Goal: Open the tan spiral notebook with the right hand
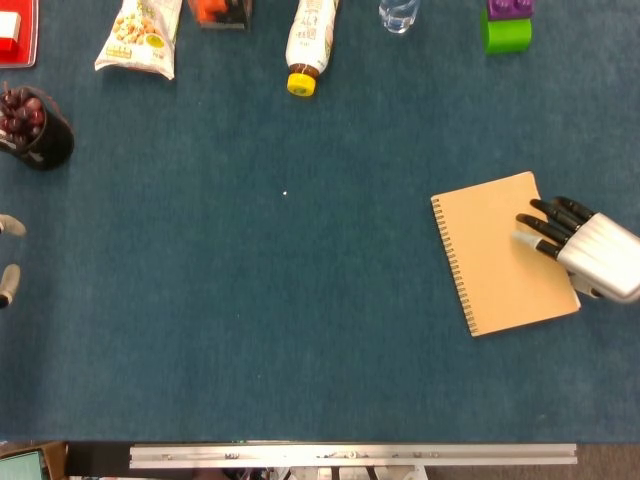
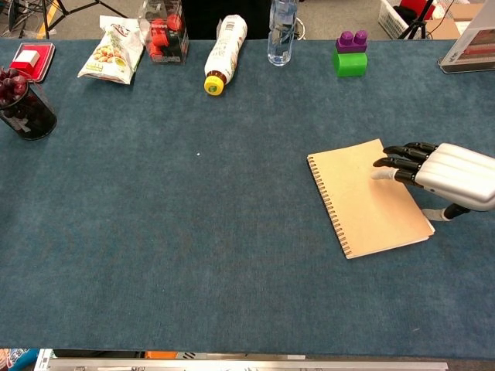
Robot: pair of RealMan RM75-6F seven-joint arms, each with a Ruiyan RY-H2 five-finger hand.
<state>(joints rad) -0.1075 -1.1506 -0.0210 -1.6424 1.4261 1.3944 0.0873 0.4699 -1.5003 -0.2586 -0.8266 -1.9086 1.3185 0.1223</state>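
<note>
The tan spiral notebook (image 1: 495, 255) (image 2: 363, 197) lies closed and flat on the blue table at the right, its spiral binding along its left edge. My right hand (image 1: 585, 250) (image 2: 448, 171) comes in from the right edge with its fingers stretched out. Its fingertips (image 1: 527, 238) (image 2: 383, 175) rest on the cover near the upper right corner, and it holds nothing. Only two fingertips of my left hand (image 1: 8, 255) show at the left edge of the head view, apart, with nothing between them.
Along the far edge stand a snack bag (image 2: 108, 52), a lying bottle with a yellow cap (image 2: 220, 54), a clear water bottle (image 2: 281, 31) and a green and purple block (image 2: 350, 54). A black cup of dark fruit (image 2: 23, 104) sits far left.
</note>
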